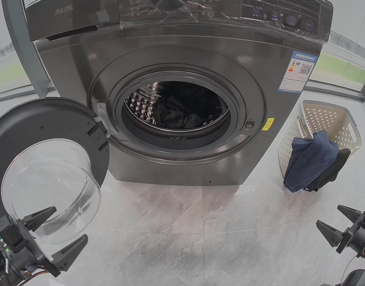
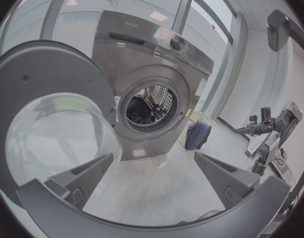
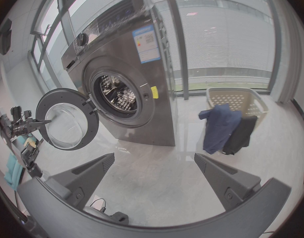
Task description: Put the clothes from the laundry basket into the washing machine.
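Head view: washing machine (image 1: pixel 182 48) with its door (image 1: pixel 47 116) swung open at its left and dark clothes (image 1: pixel 178 110) inside the drum (image 1: pixel 140 106). Laundry basket (image 1: pixel 333 118) sits on the floor (image 1: pixel 190 227) right of the washing machine, with a blue garment (image 1: pixel 309 159) and a black garment (image 1: pixel 335 165) draped over its rim. Left gripper (image 1: pixel 71 223) spread, empty, in front of the door. Right gripper (image 1: pixel 327 214) spread, empty, in front of the laundry basket.

Left wrist view: left gripper (image 2: pixel 153 156) spread, facing the washing machine (image 2: pixel 142 60).

Right wrist view: right gripper (image 3: pixel 154 156) spread, washing machine (image 3: pixel 152 116) and laundry basket (image 3: pixel 238 99) ahead.

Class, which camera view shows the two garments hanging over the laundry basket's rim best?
The right wrist view: the blue garment and black garment hang side by side, both distinct. The head view shows black partly behind blue; the left wrist view shows them small and far off.
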Available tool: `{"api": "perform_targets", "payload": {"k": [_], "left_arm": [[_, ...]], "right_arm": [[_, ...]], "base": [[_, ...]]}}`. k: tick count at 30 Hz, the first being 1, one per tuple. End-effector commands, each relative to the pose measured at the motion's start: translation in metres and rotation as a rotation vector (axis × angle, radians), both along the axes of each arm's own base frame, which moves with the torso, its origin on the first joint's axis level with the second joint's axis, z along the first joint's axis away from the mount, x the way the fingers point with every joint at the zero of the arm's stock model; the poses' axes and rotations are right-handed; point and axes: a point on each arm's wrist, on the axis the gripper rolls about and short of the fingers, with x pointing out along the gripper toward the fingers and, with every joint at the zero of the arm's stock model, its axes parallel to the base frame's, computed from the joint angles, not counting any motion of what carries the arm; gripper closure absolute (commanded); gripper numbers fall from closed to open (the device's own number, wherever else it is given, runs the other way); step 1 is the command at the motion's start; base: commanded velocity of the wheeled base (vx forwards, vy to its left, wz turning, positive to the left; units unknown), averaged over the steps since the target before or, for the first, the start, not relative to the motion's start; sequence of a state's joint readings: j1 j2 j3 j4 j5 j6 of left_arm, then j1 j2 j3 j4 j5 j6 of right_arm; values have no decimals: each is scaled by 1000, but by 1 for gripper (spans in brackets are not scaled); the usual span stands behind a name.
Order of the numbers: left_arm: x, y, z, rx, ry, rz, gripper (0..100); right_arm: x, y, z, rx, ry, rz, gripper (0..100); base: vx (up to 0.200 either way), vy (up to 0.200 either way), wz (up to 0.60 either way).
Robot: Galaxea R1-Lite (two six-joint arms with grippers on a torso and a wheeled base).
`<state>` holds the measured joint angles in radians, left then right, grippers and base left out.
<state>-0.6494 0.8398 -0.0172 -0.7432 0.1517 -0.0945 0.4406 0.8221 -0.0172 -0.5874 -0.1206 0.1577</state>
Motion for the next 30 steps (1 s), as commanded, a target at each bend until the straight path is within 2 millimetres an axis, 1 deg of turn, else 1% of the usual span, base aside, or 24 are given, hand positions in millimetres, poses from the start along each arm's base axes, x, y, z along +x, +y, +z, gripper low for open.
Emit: {"api": "perform_targets", "payload": {"k": [1, 5, 10, 13, 17, 19, 22, 25, 26, 27, 28, 29, 30], "left_arm": [[-40, 32, -7, -86, -123, 45, 0], [-57, 40, -22, -74, -118, 89, 0], [-67, 43, -37, -54, -84, 151, 0], [-70, 44, -43, -35, -66, 203, 0], [-72, 43, -46, -23, -67, 270, 0], [-78, 42, -54, 24, -58, 363, 0], [-85, 40, -57, 15, -135, 345, 0], [-86, 40, -57, 23, -147, 351, 0], [-86, 41, -57, 42, -150, 412, 0], [-86, 42, -58, 54, -149, 432, 0], [-85, 42, -59, 75, -145, 445, 0], [-85, 42, -62, 97, -120, 452, 0], [-85, 42, -62, 98, -115, 452, 0]], "right_arm": [[-44, -24, -9, 49, -140, -152, 0], [-63, -30, -21, 56, -175, -202, 0], [-80, -32, -38, 37, -196, -229, 0], [-80, -32, -40, 32, -184, -241, 0], [-80, -32, -40, 19, -182, -267, 0], [-80, -32, -41, -18, -181, -303, 0], [-80, -33, -41, -27, -180, -309, 0], [-80, -33, -41, -63, -183, -354, 0], [-80, -33, -40, -116, -191, -403, 0], [-81, -33, -41, -135, -198, -413, 0], [-83, -32, -41, -155, -216, -420, 0], [-86, -29, -42, -162, -265, -373, 0], [-87, -29, -42, -162, -272, -364, 0]], "base": [[0, 0, 0], [0, 0, 0], [0, -200, 0], [0, -200, 0], [0, -200, 0], [0, 0, 0], [0, 0, 0], [0, 0, 0], [0, 0, 0], [0, 0, 0], [0, 0, 0], [0, 0, 0], [0, 0, 0]]}}
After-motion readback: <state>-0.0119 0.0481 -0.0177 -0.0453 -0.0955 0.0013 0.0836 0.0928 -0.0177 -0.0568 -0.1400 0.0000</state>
